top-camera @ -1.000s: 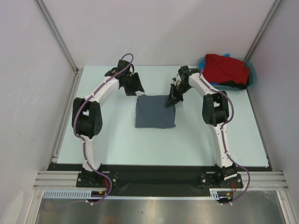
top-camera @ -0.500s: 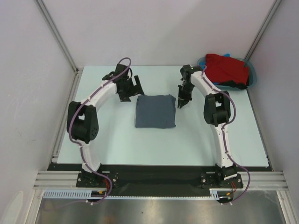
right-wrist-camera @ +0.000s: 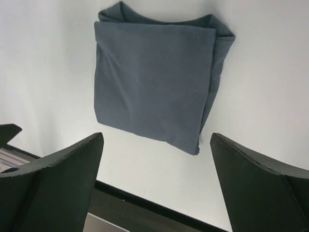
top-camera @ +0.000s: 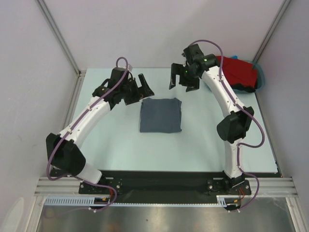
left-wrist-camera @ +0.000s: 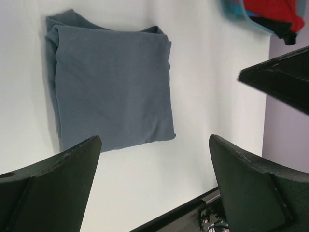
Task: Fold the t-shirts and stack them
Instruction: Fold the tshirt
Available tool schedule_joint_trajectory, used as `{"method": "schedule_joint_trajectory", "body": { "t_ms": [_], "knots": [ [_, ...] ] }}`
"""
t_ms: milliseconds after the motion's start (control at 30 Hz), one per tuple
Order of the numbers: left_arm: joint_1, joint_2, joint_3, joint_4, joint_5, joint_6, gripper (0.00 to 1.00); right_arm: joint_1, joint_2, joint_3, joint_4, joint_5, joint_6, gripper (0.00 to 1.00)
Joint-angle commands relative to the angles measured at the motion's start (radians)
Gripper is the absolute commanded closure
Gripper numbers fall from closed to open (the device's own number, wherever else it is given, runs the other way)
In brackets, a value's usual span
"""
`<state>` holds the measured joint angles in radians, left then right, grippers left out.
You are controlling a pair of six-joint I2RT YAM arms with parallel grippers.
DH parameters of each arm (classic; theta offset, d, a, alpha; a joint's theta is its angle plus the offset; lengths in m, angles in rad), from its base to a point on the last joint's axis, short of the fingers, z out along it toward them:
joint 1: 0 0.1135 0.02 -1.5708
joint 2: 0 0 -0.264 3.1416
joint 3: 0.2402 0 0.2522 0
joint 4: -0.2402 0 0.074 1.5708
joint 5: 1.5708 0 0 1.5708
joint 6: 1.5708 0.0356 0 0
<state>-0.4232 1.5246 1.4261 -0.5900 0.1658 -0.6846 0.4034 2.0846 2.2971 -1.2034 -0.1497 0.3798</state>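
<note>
A pale table [top-camera: 207, 140] enclosed by white walls fills the overhead view. At its centre we see the dark slate-grey t-shirt [top-camera: 161, 115], folded to a near-square and lying flat, touched by neither arm. The left gripper [top-camera: 139, 90] hangs just beyond the shirt's far-left corner, its fingers [left-wrist-camera: 53, 186] spread wide with nothing between them. The right gripper [top-camera: 182, 80] is raised beyond the far-right corner, its fingers [right-wrist-camera: 48, 179] likewise parted and empty. At the table's far-right corner we note the teal tub [top-camera: 261, 79] holding the crumpled red t-shirt [top-camera: 235, 71]. Black cloth [left-wrist-camera: 281, 33] hangs at its rim. Beside it shows a strip of what appears to be blue cloth [left-wrist-camera: 235, 7], though the frame cuts it off.
</note>
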Motion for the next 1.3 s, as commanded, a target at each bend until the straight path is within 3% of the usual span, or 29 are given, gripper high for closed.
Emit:
{"method": "schedule_joint_trajectory", "body": {
  "t_ms": [0, 300, 567, 767, 1267],
  "knots": [
    [-0.018, -0.085, -0.039, 0.109, 0.021, -0.006, 0.00, 0.047, -0.004, 0.050, -0.033, 0.025, -0.041, 0.00],
    [-0.032, -0.251, -0.113, 0.139, -0.124, -0.098, 0.00, 0.089, -0.077, 0.027, -0.071, 0.262, 0.013, 0.00],
    [-0.032, -0.121, 0.014, -0.051, -0.112, -0.102, 0.00, 0.117, -0.026, 0.079, -0.103, 0.165, -0.022, 0.00],
    [-0.049, -0.089, 0.065, -0.059, -0.077, -0.041, 0.00, 0.115, -0.054, 0.013, -0.068, 0.133, -0.002, 0.00],
    [-0.048, -0.021, 0.168, -0.126, -0.012, 0.074, 0.00, 0.118, 0.003, 0.053, -0.081, 0.088, 0.053, 0.00]
  ]
}}
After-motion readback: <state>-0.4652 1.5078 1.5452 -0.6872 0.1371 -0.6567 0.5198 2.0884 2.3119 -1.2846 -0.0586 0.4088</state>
